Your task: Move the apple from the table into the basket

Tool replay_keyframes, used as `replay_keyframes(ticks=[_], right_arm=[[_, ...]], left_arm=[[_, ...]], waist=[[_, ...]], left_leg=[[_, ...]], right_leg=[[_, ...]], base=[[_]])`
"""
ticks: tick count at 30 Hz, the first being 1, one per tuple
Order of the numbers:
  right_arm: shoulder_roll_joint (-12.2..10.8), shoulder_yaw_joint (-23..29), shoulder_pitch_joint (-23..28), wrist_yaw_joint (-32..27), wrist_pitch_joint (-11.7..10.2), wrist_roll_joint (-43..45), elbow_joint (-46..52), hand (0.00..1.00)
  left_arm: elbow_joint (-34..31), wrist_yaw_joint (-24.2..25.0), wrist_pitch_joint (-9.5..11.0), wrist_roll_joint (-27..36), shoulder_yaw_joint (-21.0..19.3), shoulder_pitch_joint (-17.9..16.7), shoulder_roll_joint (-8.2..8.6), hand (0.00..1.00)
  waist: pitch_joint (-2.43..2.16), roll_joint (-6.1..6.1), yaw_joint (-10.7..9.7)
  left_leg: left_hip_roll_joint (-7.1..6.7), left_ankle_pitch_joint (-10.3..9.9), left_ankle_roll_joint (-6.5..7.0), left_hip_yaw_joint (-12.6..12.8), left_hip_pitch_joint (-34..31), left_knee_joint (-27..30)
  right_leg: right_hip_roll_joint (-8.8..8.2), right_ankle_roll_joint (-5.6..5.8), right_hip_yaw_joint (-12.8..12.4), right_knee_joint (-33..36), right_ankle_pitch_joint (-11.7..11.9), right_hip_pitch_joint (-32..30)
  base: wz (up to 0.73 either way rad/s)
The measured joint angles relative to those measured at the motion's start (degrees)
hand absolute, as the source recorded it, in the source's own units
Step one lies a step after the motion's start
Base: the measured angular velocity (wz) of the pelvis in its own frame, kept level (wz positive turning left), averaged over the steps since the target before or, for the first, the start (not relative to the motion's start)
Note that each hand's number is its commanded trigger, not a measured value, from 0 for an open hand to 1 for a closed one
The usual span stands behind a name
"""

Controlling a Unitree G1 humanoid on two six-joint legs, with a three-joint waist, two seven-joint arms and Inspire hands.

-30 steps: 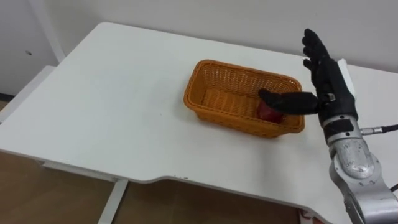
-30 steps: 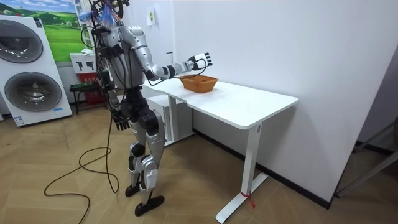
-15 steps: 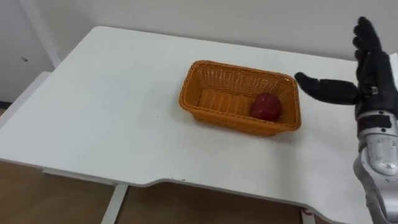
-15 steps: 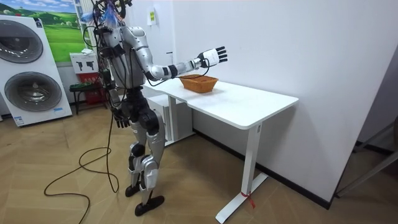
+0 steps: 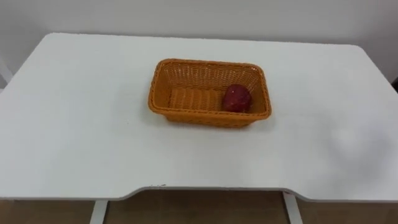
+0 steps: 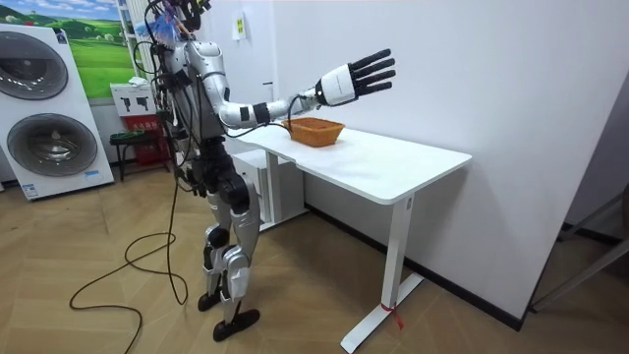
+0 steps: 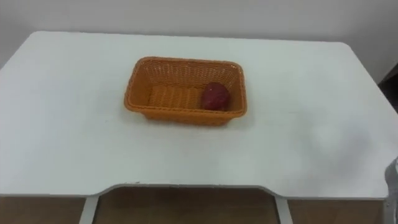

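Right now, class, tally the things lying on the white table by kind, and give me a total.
basket: 1
apple: 1
Total: 2

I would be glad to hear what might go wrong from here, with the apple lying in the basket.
1. The right hand hangs open, high up and well to the right of the basket. Bringing it back carelessly might clip the rim and shove the basket across the smooth top.
2. The apple rests against the basket's right end wall, so a knock there might tip the basket or set the apple rolling.
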State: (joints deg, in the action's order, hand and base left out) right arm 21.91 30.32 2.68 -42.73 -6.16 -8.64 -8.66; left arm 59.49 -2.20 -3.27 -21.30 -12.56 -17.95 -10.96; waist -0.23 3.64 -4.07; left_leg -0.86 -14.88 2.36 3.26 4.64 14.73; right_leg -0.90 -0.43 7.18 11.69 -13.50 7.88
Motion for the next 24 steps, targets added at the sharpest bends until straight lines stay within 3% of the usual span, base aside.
replay_keyframes(ticks=[8,14,18,24], right_arm=[[-0.85,-0.53,6.40,-2.20,0.75,-5.01,-19.40,0.00],[-5.55,-3.43,9.31,1.35,2.59,-5.61,-34.45,0.00],[-7.24,-9.34,10.23,4.98,2.55,-4.73,-41.88,0.00],[-9.66,-15.48,11.24,10.54,2.55,-4.49,-47.80,0.00]], left_arm=[[-0.40,-0.01,-0.43,1.49,-0.81,0.14,-0.18,0.00],[-0.39,0.04,-0.57,0.88,-0.81,0.25,-0.18,0.00],[0.80,-0.06,-0.24,0.94,-0.73,0.79,-0.19,0.00],[1.17,-0.04,-0.20,0.90,-0.62,0.66,0.14,0.00]], waist=[[-0.24,-0.62,-0.04],[-0.10,-0.90,0.06],[0.03,-1.08,0.39],[0.17,-1.53,2.78]], left_leg=[[0.04,0.02,-0.01,1.44,0.55,-0.94],[0.14,0.03,-0.03,2.10,1.08,-1.00],[0.16,0.00,0.00,2.20,1.06,-1.01],[0.10,-0.07,0.06,2.19,0.97,-1.17]], right_leg=[[0.23,-0.01,-2.00,0.09,0.12,-0.22],[0.35,-0.09,-2.35,0.07,0.16,-0.01],[0.34,-0.08,-2.54,0.09,0.23,0.06],[0.34,-0.02,-3.01,-0.06,0.25,-0.46]], base=[[-0.10],[-0.06],[-0.01],[0.00]])
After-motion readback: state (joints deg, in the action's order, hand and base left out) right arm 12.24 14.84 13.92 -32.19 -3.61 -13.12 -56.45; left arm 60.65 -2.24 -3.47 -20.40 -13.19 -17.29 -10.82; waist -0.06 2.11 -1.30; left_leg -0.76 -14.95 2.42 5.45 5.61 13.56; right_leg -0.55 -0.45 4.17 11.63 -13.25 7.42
